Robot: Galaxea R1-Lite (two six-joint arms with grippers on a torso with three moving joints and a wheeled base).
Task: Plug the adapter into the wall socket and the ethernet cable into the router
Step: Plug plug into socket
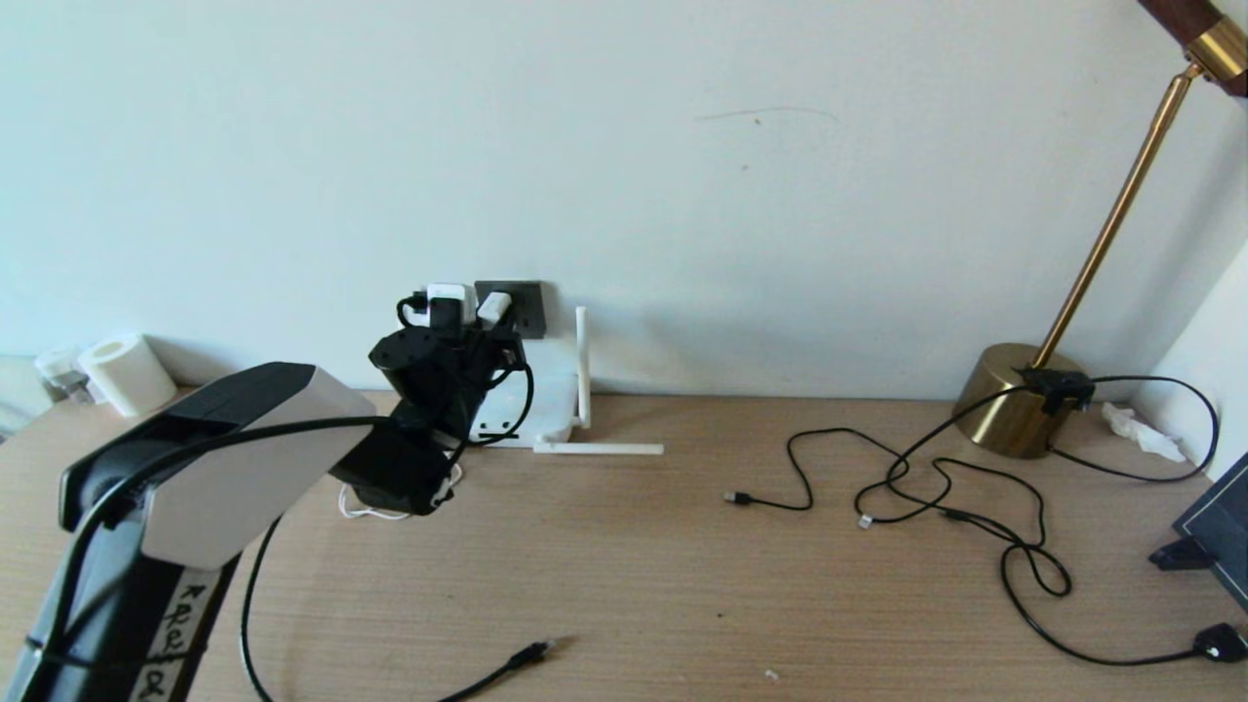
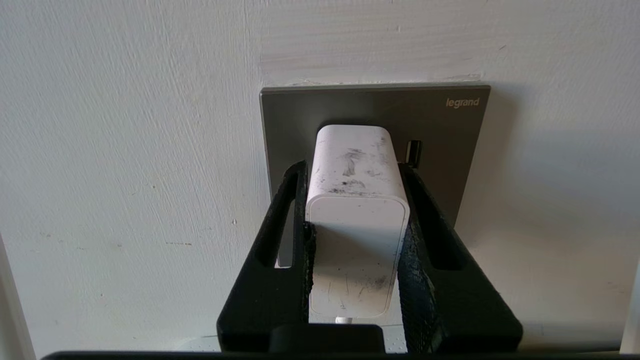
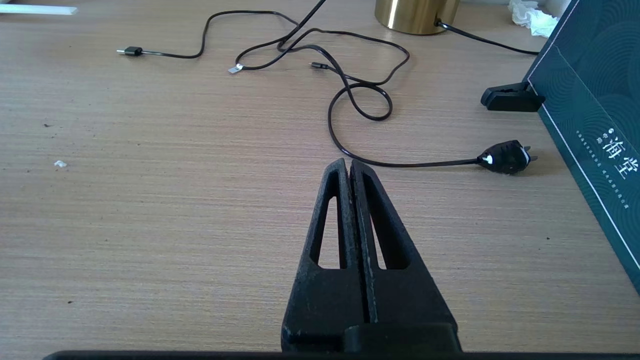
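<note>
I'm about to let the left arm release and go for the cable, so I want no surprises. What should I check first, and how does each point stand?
1. Adapter held between the jaws of the left gripper: ok.
2. Adapter lined up over the wall socket: ok, its far end meets the plate.
3. Adapter pushed fully home: cannot tell, the pins are hidden.
4. Ethernet cable free to pick up: ok, its plug lies loose on the table.
5. Router ports reachable: cannot tell, the left arm covers most of it.
6. Right gripper out of the way: ok, shut and empty above the table.
</note>
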